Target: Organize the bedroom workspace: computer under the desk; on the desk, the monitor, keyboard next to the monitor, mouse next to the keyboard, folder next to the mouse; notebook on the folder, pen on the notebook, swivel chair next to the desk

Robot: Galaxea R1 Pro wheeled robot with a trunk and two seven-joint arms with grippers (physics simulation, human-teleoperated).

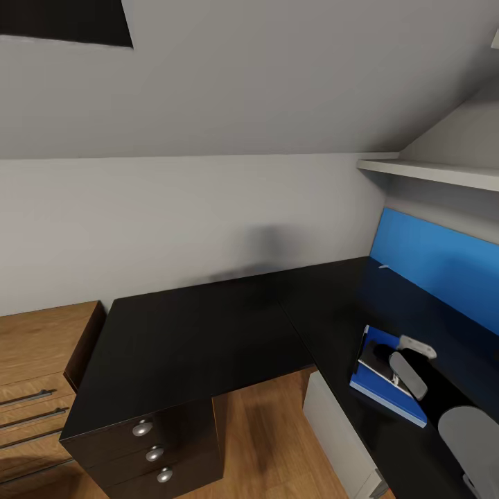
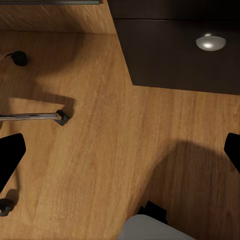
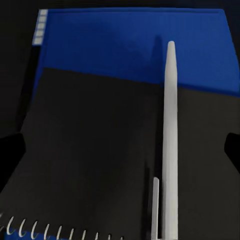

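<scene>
Where the two wings of the large L-shaped desk with its glossy black top meet under the bright blue back panel, one bright blue rectangular folder lies flat near the right wing's front edge. One small dark grey-black notebook with a white wire spiral sits stacked on it, leaving a blue strip bare. One thin silvery-white pen rests on the notebook, its long axis running across the cover and its tip over the folder's blue strip; the head view hides it behind the arm. The right gripper hovers above the stack, jaws apart. The left gripper, also spread, hangs over the wooden floor beside three round silver drawer knobs.
</scene>
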